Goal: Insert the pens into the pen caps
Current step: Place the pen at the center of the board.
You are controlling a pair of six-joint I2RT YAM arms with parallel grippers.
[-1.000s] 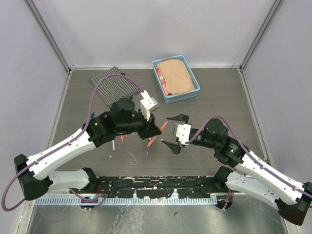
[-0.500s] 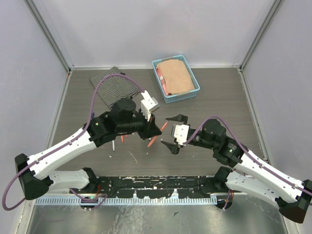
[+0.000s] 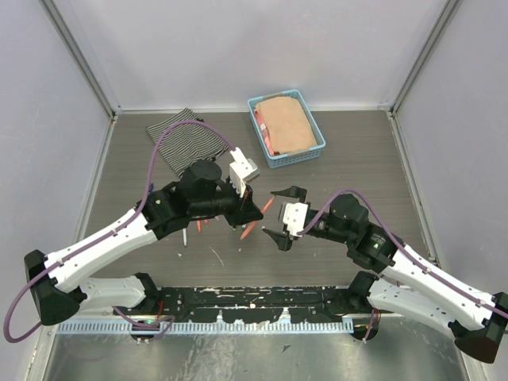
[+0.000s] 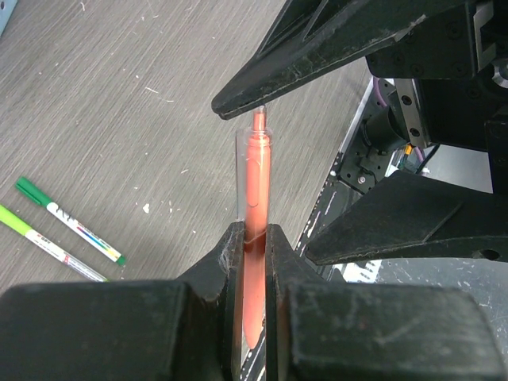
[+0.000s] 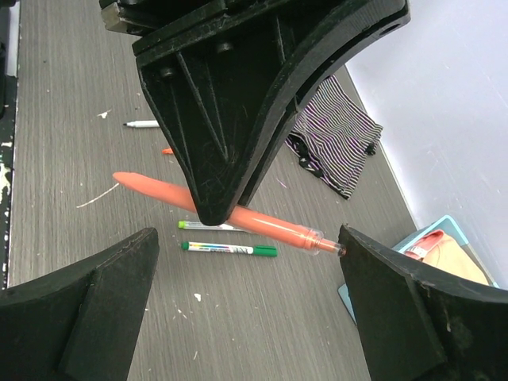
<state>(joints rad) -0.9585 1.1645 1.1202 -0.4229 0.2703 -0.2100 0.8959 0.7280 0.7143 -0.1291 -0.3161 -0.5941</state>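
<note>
Above the middle of the grey wood-grain table (image 3: 357,151), the left gripper (image 4: 252,238) pinches an orange-red pen (image 4: 254,198) about halfway along its body, jaws pressed tight on it. The pen is slim and evenly coloured. One end tapers to a blunt point, and the other narrows to a small nib inside what looks like a clear plastic sleeve. It is held off the table. In the top view it slants from near-left to far-right with both ends showing past the gripper.

The right gripper (image 3: 283,214) faces it from the right, jaws spread wide. In the left wrist view one finger (image 4: 317,55) sits just beside the nib end and the other well below it; whether either touches the pen cannot be told.

Two more pens lie side by side on the table under the arms, both white-bodied, one with a green end (image 5: 230,248) and one with a lime-green end (image 5: 208,226). A third white pen (image 5: 143,124) lies further off. A striped cloth (image 3: 186,139) sits at the far left, and a blue basket (image 3: 257,127) lies at the far centre.
</note>
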